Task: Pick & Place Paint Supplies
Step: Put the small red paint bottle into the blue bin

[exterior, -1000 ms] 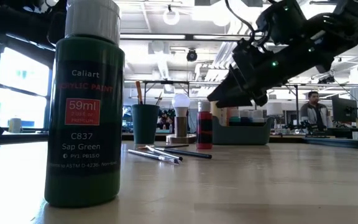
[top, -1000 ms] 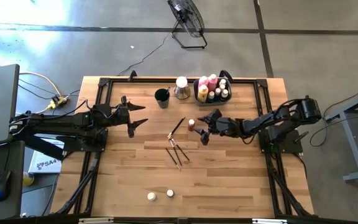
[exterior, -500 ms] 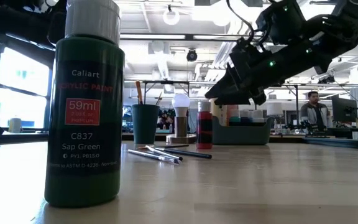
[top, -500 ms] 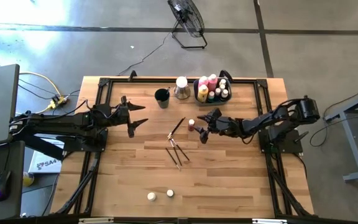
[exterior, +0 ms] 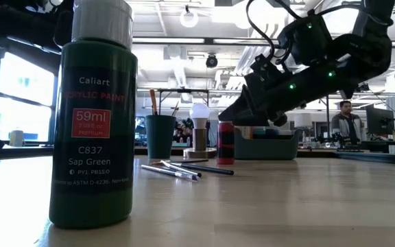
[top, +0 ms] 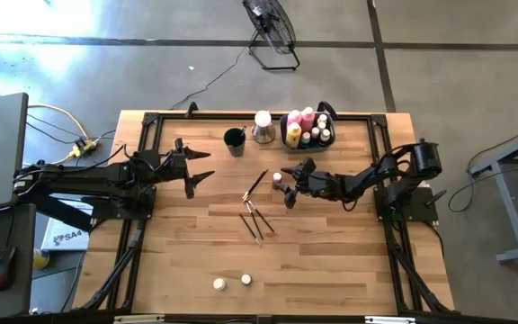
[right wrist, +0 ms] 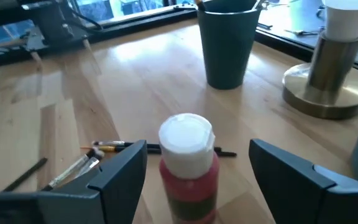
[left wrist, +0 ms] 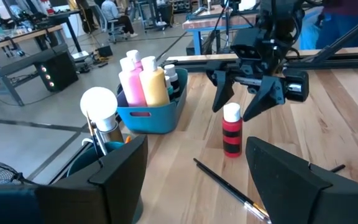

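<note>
A red paint bottle (left wrist: 232, 132) with a white cap stands upright on the wooden table (top: 331, 261), mid-table. My right gripper (top: 284, 185) is open. Its fingers (right wrist: 114, 174) stand on either side of the bottle's cap (right wrist: 186, 138) without touching it. Several thin brushes (top: 255, 216) lie flat just to the bottle's near left. Pink and yellow bottles (left wrist: 143, 84) stand in the blue bin (top: 308, 130) at the far edge. My left gripper (top: 196, 176) waits open at the table's left.
A dark cup (top: 234, 141) and a lamp-like bulb on a round base (top: 262, 127) stand left of the bin. A green bottle (exterior: 94, 116) stands close to the near edge. Two white caps (top: 232, 282) show there from above. A person (exterior: 346, 120) is in the room behind.
My right gripper has come down and toward the table's left, tipping a little closer to level. Its open fingers now flank the red bottle's cap. The bottle has stayed where it was.
</note>
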Controlling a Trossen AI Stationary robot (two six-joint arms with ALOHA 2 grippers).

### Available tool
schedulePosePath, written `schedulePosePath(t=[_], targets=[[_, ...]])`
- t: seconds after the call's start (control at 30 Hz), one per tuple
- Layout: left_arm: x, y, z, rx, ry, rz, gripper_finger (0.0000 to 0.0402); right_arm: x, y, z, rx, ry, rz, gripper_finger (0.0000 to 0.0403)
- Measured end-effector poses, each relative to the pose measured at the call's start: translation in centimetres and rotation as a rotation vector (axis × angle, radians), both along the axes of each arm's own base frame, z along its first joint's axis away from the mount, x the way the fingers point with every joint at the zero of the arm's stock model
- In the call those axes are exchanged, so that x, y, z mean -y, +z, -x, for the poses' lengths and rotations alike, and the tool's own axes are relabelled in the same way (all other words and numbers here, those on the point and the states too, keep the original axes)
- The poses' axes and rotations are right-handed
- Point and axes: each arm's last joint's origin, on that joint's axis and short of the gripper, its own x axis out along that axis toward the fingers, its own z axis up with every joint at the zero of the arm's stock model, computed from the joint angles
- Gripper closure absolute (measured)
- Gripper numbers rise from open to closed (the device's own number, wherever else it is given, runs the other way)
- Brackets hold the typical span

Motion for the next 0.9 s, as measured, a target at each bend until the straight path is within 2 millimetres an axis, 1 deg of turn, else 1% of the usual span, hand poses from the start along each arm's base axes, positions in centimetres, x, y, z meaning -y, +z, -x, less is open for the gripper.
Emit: schedulePosePath(t=[0.37,0.7,0.9], targets=[[0.01,0.01,-0.01,0.001,-0.001,0.0,0.0135,0.01,0.45,-0.48,0.013,0.013,0.013,0.013],[0.0,0.01,0.0,0.001,-0.001,0.0,0.0135,0.01,0.38,-0.54,-0.003,0.014,0.015,0.0179],[0.0,0.01,0.0,0.001,0.0,0.0,0.0135,0.01,0.39,-0.55,-0.002,0.014,0.015,0.0216]])
